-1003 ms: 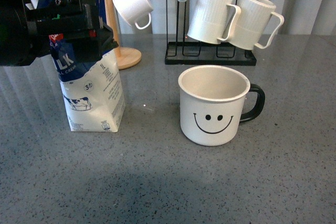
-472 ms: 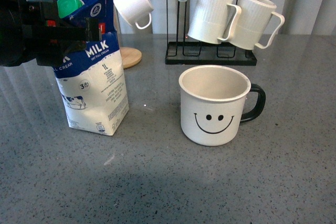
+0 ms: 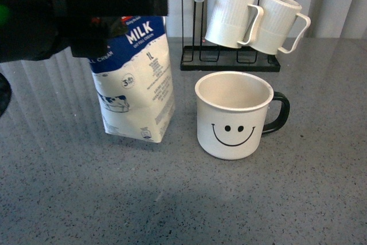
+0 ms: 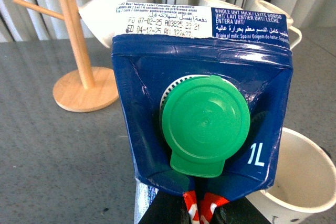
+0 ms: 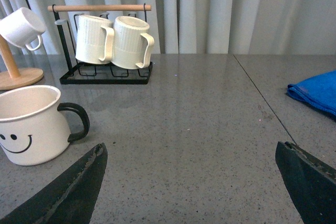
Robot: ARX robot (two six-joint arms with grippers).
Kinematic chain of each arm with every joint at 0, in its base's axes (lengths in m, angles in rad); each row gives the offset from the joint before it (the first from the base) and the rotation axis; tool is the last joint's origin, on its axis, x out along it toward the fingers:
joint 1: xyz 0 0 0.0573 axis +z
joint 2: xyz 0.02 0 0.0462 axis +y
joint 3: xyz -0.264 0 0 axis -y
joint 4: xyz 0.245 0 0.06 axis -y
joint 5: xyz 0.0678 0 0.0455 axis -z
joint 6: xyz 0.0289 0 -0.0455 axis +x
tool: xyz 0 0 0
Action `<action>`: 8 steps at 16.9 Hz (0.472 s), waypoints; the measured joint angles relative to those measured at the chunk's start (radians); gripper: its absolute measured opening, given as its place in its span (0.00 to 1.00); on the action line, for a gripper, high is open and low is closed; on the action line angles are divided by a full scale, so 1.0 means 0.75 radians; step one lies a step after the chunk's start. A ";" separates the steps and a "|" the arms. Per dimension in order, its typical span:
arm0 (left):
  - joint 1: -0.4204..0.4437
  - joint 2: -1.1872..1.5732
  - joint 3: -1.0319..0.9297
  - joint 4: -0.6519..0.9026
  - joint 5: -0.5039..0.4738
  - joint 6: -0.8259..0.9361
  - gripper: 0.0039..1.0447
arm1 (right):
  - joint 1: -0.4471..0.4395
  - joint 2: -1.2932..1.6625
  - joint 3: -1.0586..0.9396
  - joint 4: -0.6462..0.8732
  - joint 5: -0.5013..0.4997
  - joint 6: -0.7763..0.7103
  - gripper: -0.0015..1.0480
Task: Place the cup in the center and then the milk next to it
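Looks like step 2, with the cup [image 3: 232, 116] upright mid-surface [image 3: 183, 205]: clamps the left gripper [image 3: 117, 7] on the top of the milk [image 3: 137, 90], tilted just left of the cup, shows the right gripper [image 5: 190, 153] spread wide and empty, and next calls for levelling, lowering and letting go.

We see a blue-and-white milk carton [image 3: 137, 84] with a green cap [image 4: 203, 124], a white cup [image 3: 232, 116] with black smiley [image 3: 233, 134] and black handle [image 3: 280, 113], and a speckled grey table [image 3: 229, 205].
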 joint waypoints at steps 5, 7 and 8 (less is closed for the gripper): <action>-0.030 0.115 0.000 0.078 -0.075 -0.061 0.02 | 0.000 0.000 0.000 0.000 0.001 0.000 0.94; -0.034 0.153 0.000 0.097 -0.090 -0.093 0.02 | 0.000 0.000 0.000 0.000 0.001 0.000 0.94; -0.044 0.168 0.000 0.111 -0.090 -0.110 0.02 | 0.000 0.000 0.000 0.000 0.000 0.000 0.94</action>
